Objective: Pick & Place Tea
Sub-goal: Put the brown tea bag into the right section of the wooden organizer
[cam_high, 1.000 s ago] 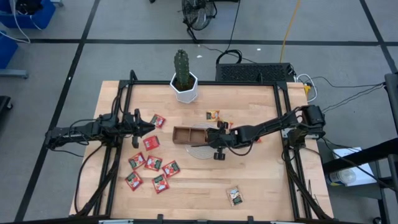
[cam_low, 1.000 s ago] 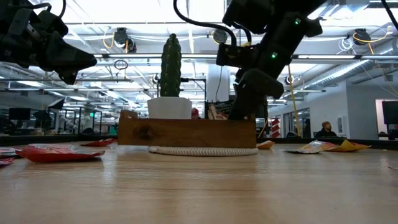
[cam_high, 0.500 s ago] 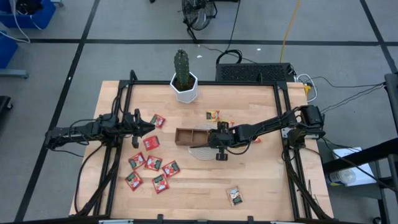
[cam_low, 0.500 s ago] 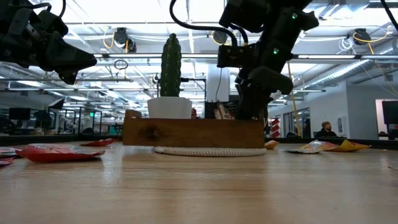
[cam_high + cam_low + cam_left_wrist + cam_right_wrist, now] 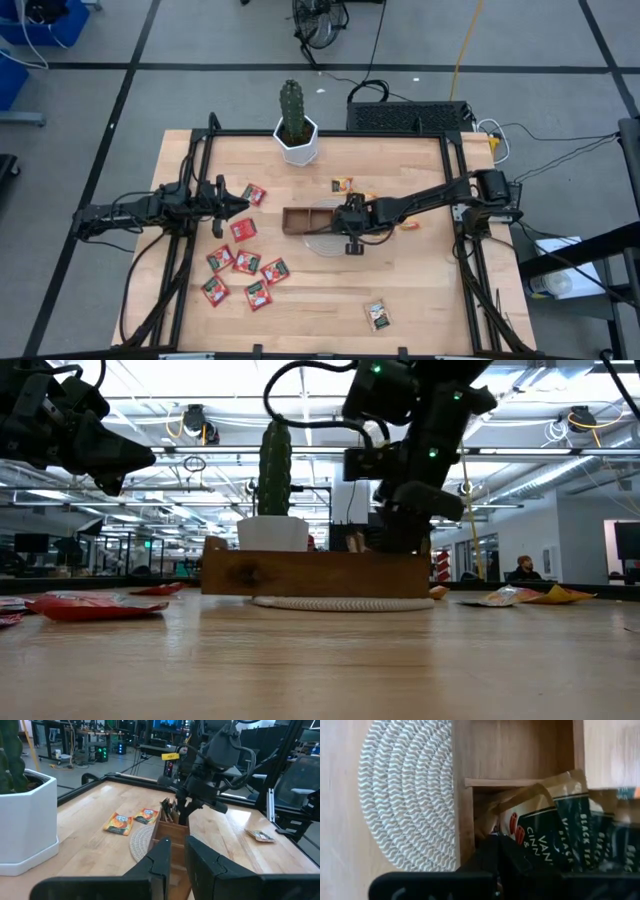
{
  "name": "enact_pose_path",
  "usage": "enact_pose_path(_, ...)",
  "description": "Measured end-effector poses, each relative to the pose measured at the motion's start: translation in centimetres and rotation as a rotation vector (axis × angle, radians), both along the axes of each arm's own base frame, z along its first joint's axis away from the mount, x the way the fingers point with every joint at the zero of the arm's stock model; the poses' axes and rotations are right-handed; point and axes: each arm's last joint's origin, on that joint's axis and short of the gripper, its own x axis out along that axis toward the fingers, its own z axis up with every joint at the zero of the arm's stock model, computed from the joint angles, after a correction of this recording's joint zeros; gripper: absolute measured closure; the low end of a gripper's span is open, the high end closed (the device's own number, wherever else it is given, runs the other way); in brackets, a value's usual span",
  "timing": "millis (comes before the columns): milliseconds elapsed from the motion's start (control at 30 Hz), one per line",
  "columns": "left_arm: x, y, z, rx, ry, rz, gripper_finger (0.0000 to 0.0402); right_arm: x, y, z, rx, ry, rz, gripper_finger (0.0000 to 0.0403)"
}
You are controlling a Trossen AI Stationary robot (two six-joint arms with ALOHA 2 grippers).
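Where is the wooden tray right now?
In the high view the wooden tray sits near the table's middle on a round woven mat, below the potted cactus, with the right gripper at its right end.

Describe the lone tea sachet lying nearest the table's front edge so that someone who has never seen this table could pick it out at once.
Start at the wooden tray on its round woven mat in the middle of the table, then look toward the front edge, away from the cactus pot. There a single grey-white sachet lies flat, alone. The red sachets cluster on the left arm's side, and the orange-yellow ones lie beyond the tray.
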Motion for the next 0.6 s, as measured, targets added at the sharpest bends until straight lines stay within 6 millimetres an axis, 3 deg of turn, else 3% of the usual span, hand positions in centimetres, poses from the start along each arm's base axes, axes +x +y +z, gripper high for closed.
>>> enact_pose_path(200, 0.0, 0.0, 0.0, 0.000, 0.000, 0.000, 0.0344, 0.3, 0.1, -0.6, 0.001, -0.013, -0.037, 0.0403)
enact_pose_path(600, 0.0, 0.0, 0.0, 0.000, 0.000, 0.000, 0.0344, 0.3, 2.1, -0.4, -0.222, -0.093, -0.085, 0.0403)
